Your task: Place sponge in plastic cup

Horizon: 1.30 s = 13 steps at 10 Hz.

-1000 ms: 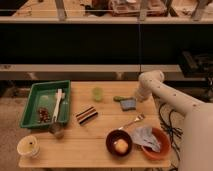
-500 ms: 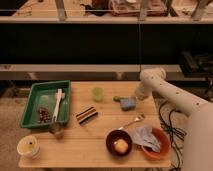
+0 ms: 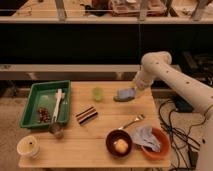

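- While the sponge (image 3: 123, 95) sits at the tip of the gripper (image 3: 130, 92), near the plastic cup (image 3: 97, 93) on the arm's side and not yet over it, the main risk is a miss at the mouth. The cup looks narrow against the sponge, so an off-centre release would likely leave the sponge draped on the rim or dropped on the table (image 3: 100, 132).
- The cup is small and probably light. A sideways brush from the sponge could tip it toward the green tray (image 3: 31, 107).
- The gripper appears clamped narrowly on 1 end of the sponge, with the rest sticking out toward the cup.
- The sponge seems well above the table, and the gripper touches nothing else.
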Motion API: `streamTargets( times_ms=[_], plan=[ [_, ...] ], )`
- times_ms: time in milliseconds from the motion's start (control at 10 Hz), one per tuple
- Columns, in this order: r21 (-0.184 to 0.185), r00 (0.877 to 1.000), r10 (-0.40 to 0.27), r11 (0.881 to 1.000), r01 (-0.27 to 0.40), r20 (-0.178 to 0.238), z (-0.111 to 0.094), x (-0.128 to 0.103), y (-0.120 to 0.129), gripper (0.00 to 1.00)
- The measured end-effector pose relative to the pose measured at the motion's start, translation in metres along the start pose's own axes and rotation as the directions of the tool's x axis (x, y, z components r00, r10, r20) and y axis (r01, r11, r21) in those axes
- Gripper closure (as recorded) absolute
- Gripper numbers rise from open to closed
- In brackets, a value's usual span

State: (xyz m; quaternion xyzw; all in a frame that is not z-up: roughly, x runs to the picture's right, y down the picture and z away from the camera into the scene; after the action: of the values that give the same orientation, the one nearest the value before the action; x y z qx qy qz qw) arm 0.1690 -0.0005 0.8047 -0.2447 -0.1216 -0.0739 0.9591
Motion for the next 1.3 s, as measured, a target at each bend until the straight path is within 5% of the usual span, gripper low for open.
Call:
streamTargets(
  times_ms=[300,600,1000,1300],
  plan=[
    [0.027,0.997,-0.069,0.997,0.068,0.033,-0.009,-0.074,-0.026,0.61],
    [0.03,0.995,-0.093,0.995,0.092,0.043,0.021,-0.124,-0.055,0.61],
    [-0.022,0.994,-0.083,0.996,0.085,0.073,0.074,-0.135,-0.096,0.61],
    [-0.047,0.994,-0.066,0.996,0.071,0.09,0.088,-0.131,-0.1,0.61]
  ],
)
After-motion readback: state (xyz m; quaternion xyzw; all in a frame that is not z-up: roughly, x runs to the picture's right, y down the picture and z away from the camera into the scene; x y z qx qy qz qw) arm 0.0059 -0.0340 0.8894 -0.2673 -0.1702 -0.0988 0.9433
